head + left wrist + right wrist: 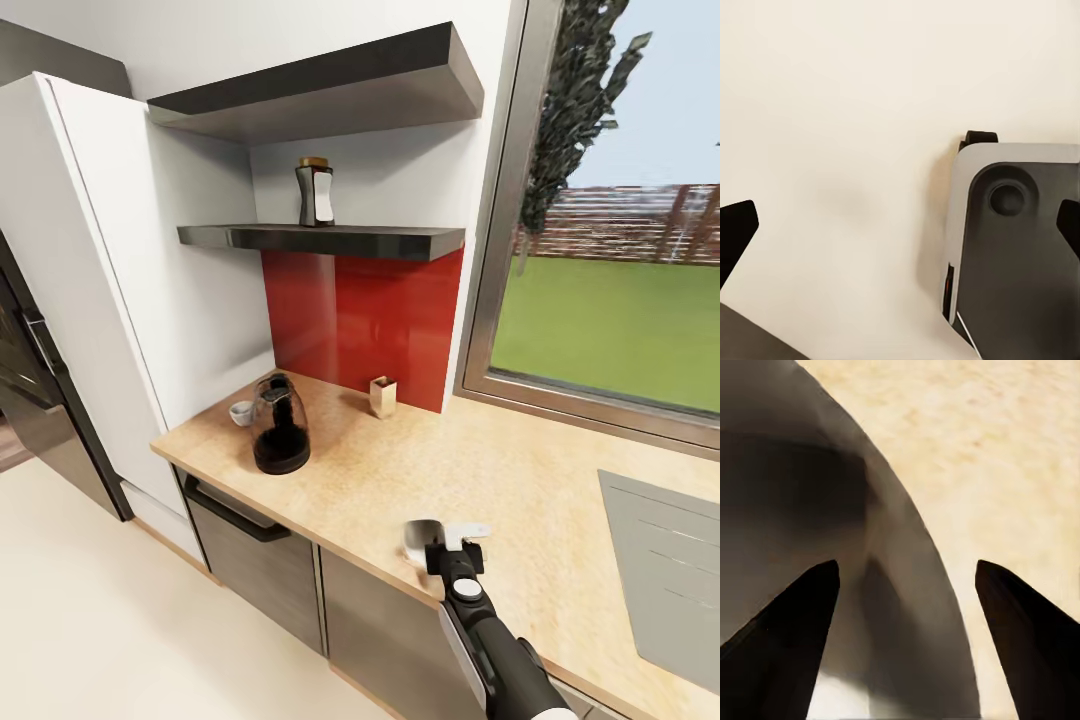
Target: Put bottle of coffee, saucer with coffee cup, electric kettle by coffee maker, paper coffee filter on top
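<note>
A small dark bottle of coffee (315, 193) with a yellow-brown lid and white label stands upright on the kitchen shelf (330, 240), the lower of two dark floating shelves, against the white wall above a red splashback (360, 320). Its long axis is vertical.

Below it runs the light beige counter (480, 480). Near the counter's left end stands the electric kettle (281, 425), smoky glass with a black base and lid. Just beside it, toward the wall, sits a small white coffee cup (242, 412). A small tan box-like item (383, 396) stands near the splashback; what it is cannot be told.

The right tool (446, 545) rests low at the counter's front edge, well apart from the bottle, which lies up, ahead and to its left. In the right wrist view its two dark fingers (787, 637) stand apart, close over a pale rounded white object (832, 547), possibly the saucer, lying on the counter; whether they touch it cannot be told.

In the left wrist view the left tool's (900, 232) dark fingertips sit spread wide, over the pale floor and part of the robot's grey base (1020, 247).

The right arm looks nearer the shelf, and the reach there appears unobstructed, though the kettle stands below and left of the path.
</note>
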Available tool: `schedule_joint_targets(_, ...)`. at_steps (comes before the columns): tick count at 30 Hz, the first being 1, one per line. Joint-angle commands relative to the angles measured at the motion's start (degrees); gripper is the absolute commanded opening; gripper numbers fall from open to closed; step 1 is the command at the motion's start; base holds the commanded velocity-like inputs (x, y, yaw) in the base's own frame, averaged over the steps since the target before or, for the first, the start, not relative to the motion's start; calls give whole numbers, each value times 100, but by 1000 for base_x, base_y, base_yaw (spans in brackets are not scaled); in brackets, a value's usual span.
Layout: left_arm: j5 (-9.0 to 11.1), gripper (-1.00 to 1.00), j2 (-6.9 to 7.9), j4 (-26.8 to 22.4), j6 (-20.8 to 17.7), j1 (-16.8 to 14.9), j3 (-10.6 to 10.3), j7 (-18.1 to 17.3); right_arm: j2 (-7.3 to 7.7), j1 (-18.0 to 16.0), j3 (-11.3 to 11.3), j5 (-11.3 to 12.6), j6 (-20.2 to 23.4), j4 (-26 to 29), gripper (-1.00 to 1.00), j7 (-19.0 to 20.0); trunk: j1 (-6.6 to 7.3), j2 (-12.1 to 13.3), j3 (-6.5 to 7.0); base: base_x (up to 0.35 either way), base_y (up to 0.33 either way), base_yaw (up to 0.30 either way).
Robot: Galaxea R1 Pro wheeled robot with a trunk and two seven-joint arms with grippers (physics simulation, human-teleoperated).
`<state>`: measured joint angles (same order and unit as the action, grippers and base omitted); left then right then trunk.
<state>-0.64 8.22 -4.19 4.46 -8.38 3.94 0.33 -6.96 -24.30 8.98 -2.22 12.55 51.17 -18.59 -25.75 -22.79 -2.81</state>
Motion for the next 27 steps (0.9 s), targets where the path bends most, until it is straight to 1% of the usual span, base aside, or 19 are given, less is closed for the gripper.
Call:
schedule_joint_targets(1, -7, 100, 2, 6, 20, -5, 37, 2, 2, -5, 16, -24, 51, 7, -100, -32, -4, -13, -13, 0, 0, 0)
schedule_joint_targets(24, -7, 100, -5, 6, 28, -5, 37, -1, 2, -5, 16, -24, 54, 20, -100, -37, -4, -13, -13, 0, 0, 0)
schedule_joint_targets(25, -9, 100, 10, 6, 29, -5, 32, -5, -7, -8, -2, -24, 82, 755, -100, -40, -4, -13, -13, 0, 0, 0)
schedule_joint_targets(27, -10, 100, 12, 6, 29, -5, 30, -6, -7, -11, -2, -29, 100, 1058, -100, -40, -4, -13, -13, 0, 0, 0)
